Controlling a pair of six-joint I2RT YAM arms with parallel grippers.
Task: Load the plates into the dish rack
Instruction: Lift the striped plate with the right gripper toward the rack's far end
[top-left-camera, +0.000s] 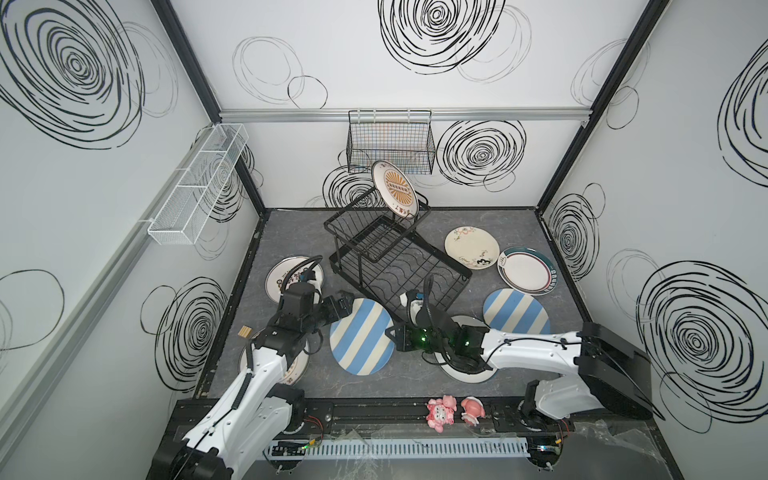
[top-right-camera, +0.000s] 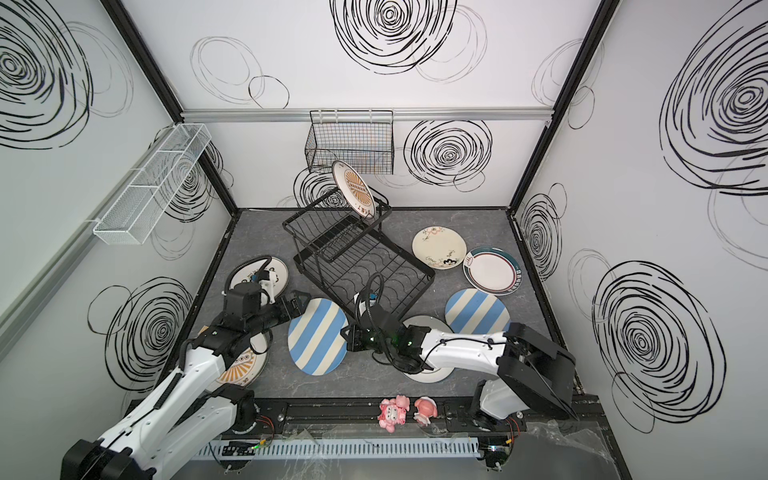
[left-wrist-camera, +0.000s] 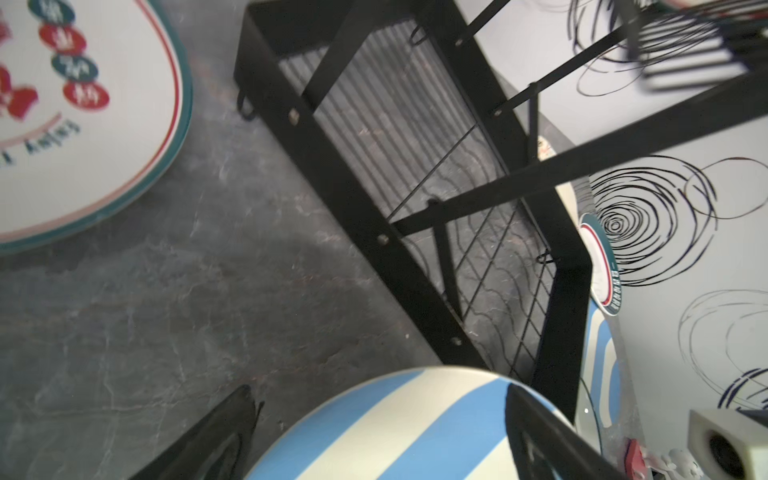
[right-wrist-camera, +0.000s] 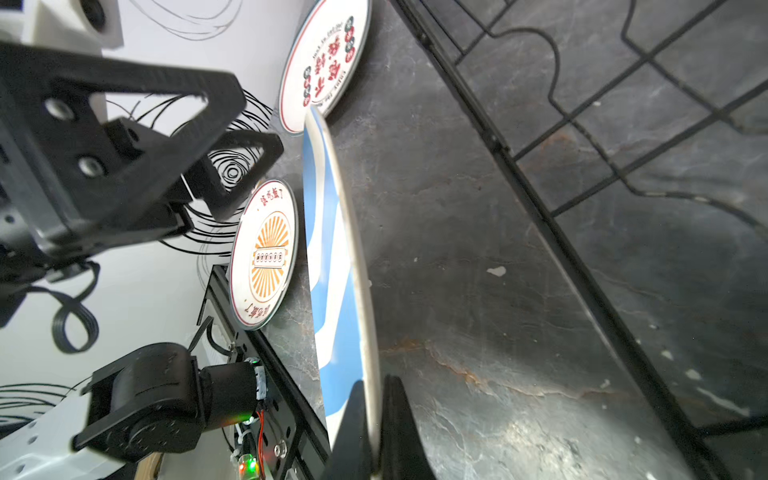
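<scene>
A blue-and-cream striped plate (top-left-camera: 361, 336) (top-right-camera: 318, 336) is held up above the grey mat in front of the dish rack (top-left-camera: 399, 257) (top-right-camera: 361, 257). My right gripper (top-left-camera: 390, 332) (right-wrist-camera: 376, 428) is shut on this plate's right rim (right-wrist-camera: 332, 249), one finger above and one below. My left gripper (top-left-camera: 349, 301) (left-wrist-camera: 378, 388) stands open at the plate's far-left edge, with its fingers wide apart and the rim (left-wrist-camera: 395, 424) between them. An orange sunburst plate (top-left-camera: 394, 189) leans upright in the rack's upper basket. The lower tray holds no plates.
Loose plates on the mat: cream with drawings (top-left-camera: 471, 248), teal-rimmed (top-left-camera: 527, 270), a second striped plate (top-left-camera: 515, 311), a white plate (top-left-camera: 465, 372) under the right arm, and two plates (top-left-camera: 282, 278) (top-right-camera: 241, 370) by the left arm. Pink figurines (top-left-camera: 442, 409) sit on the front rail. Wall baskets (top-left-camera: 390, 145) (top-left-camera: 199, 183).
</scene>
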